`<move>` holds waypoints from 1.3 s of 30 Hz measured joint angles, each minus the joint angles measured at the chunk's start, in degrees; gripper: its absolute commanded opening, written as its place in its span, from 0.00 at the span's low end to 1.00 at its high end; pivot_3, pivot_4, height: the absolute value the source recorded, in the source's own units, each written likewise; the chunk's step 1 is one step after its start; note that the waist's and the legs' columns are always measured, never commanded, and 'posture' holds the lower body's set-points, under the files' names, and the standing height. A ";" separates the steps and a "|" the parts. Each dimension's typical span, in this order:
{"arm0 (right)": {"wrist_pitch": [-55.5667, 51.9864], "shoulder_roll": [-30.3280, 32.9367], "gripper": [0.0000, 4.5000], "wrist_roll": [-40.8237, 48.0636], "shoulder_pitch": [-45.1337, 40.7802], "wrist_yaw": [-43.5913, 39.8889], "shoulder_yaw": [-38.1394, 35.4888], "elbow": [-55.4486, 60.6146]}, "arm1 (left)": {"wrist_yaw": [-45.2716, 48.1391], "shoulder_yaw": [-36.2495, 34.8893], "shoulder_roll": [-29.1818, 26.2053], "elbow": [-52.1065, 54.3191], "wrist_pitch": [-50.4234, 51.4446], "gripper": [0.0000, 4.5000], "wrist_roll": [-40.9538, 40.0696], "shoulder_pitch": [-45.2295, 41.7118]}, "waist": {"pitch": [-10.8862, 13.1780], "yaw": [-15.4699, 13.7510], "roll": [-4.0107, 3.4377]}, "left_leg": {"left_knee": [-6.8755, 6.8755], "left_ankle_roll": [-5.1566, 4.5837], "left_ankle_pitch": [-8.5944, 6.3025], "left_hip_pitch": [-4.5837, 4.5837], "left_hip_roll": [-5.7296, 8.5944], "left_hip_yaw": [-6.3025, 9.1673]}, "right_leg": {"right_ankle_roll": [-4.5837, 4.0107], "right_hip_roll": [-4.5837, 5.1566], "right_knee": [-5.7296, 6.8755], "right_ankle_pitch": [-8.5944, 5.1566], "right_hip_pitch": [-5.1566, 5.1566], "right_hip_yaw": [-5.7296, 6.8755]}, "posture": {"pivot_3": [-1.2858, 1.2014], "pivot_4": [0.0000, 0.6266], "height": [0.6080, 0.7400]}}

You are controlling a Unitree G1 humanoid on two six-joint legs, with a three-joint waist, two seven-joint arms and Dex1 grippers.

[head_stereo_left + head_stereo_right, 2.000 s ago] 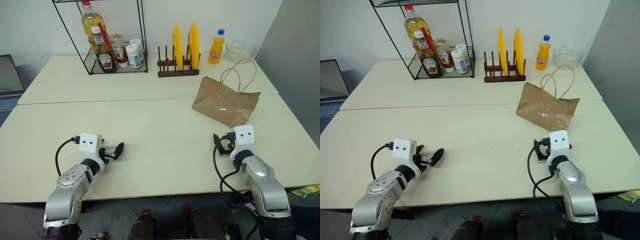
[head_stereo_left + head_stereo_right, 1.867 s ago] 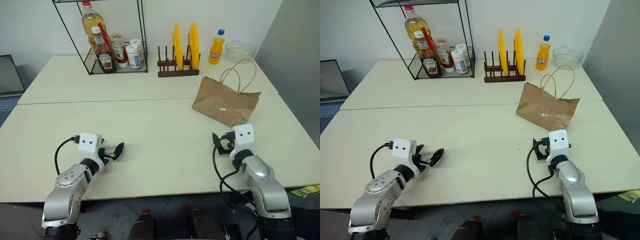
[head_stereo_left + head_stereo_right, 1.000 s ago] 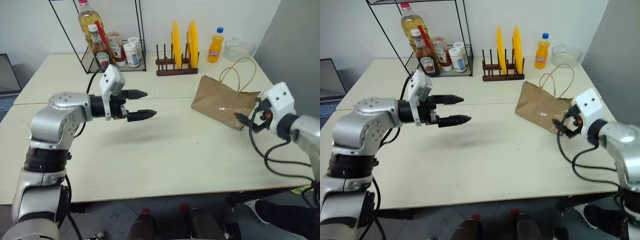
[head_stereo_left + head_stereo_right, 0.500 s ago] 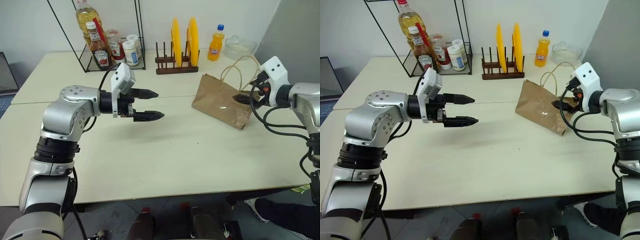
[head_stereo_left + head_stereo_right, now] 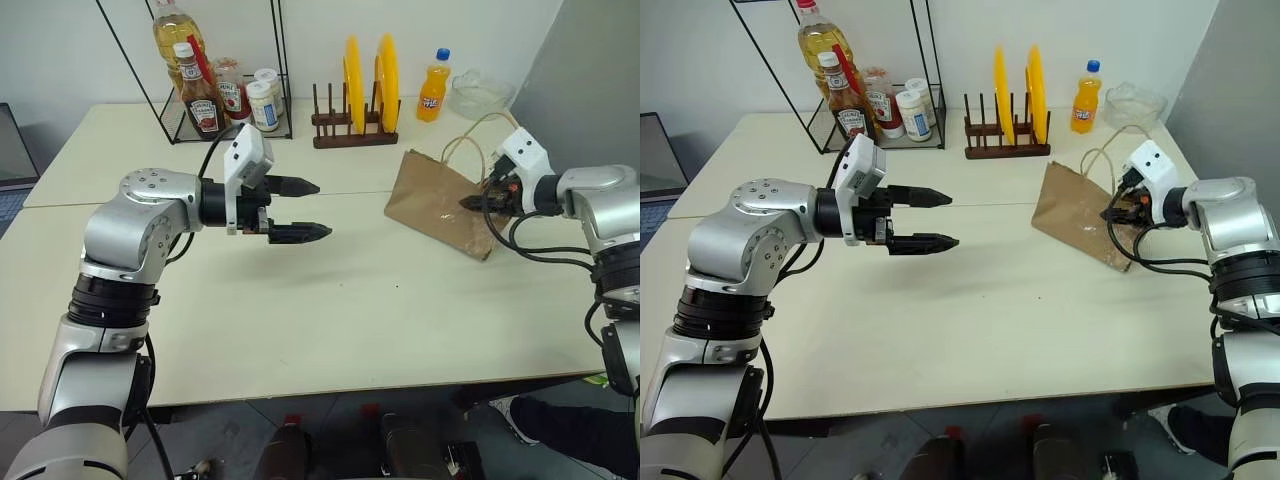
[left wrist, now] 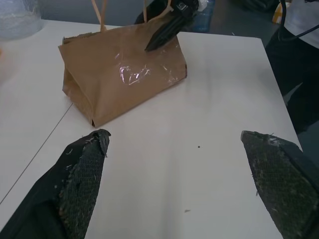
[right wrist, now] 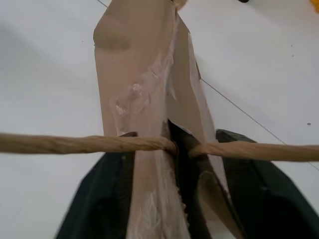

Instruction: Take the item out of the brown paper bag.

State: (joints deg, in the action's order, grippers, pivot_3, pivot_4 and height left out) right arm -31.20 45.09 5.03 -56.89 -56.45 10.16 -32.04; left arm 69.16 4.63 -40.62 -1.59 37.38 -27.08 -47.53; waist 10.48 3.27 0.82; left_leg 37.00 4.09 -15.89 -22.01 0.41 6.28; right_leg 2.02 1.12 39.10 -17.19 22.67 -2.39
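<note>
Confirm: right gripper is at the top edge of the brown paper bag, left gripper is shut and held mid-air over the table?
Not quite. The left gripper is open, its fingers spread wide apart in the left wrist view and both eye views. The rest holds: the right gripper is at the top edge of the brown paper bag, and the left hangs over the table.

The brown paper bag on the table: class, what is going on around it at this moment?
A humanoid robot is working at the brown paper bag, which lies on the table in front of a plate rack. Its right gripper is at the bag's top edge, with both paper walls between its fingers, just under the cord handle. The left gripper hovers open over the middle of the table, pointing toward the bag. Nothing has come out of the bag yet.
</note>
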 measured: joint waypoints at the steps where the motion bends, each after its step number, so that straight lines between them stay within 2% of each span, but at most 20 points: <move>1: 0.17 0.00 0.30 -0.10 -0.01 -0.27 0.00 -0.17 | -0.05 -0.06 0.00 0.21 0.15 1.00 -0.10 0.00 | 0.00 0.00 0.00 | 0.00 0.00 0.00 0.00 0.00 0.00 | 0.00 0.00 0.01 0.00 0.00 0.01 | 0.52 0.24 1.00; 4: 0.99 0.00 0.06 -0.82 -0.01 -1.11 0.00 -0.56 | -0.40 -0.20 0.00 0.92 0.37 1.00 -0.20 0.00 | 0.00 -0.01 0.00 | 0.01 0.00 0.00 0.00 0.00 0.01 | 0.00 -0.01 0.02 0.00 0.00 0.01 | 0.52 0.24 1.00; 5: 1.31 0.00 0.01 -1.06 -0.02 -1.17 0.00 -0.61 | -0.53 -0.23 0.00 1.05 0.39 1.00 -0.21 0.02 | 0.00 -0.01 0.00 | 0.01 0.00 0.00 0.00 0.00 0.01 | 0.00 -0.01 0.03 0.00 0.00 0.01 | 0.52 0.24 1.00; 16: 5.39 -1.18 0.01 -1.64 -0.71 -2.35 -0.37 -2.20 | -2.17 -1.71 -0.05 2.72 1.03 1.00 -1.38 1.60 | 0.00 0.23 0.00 | 0.02 0.04 0.03 0.01 -0.02 -0.07 | 0.00 0.00 0.04 0.00 0.03 -0.05 | 0.52 0.24 1.00; 23: 8.92 -8.53 0.01 -1.55 -6.28 -3.60 -0.35 -4.62 | -4.93 -5.54 -0.93 7.99 4.00 1.00 -4.39 7.58 | 0.01 1.73 0.00 | 0.06 0.05 0.07 -0.17 -0.07 -0.19 | 0.00 0.03 0.66 0.00 0.57 -0.20 | 0.52 0.24 1.00; 32: 23.91 -22.46 0.01 -4.74 -18.32 -6.39 2.74 -22.29 | -15.27 -21.00 -4.04 22.14 12.06 1.00 -11.53 24.95 | 0.04 2.17 -0.01 | 0.09 -0.04 0.09 -0.04 -0.21 -0.15 | -0.05 0.11 0.90 0.03 0.61 -0.23 | 0.52 0.24 1.00; 39: 36.36 -31.35 0.01 -10.03 -24.97 -7.97 4.83 -36.75 | -27.89 -34.00 -0.54 36.16 17.11 1.00 -19.30 38.24 | 0.07 1.38 0.06 | 0.12 0.02 0.12 -0.11 -0.12 -0.04 | -0.06 0.24 0.86 0.04 0.60 -0.16 | 0.52 0.24 1.00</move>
State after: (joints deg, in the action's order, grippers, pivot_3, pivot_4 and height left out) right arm 5.16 13.73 -5.00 -81.86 -64.42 14.99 -68.79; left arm 41.27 -29.37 -41.16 34.57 54.49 -46.37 -9.29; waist 10.56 4.65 0.88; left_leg 37.12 4.10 -15.77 -22.12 0.29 6.24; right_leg 1.96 1.36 39.96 -17.15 23.26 -2.56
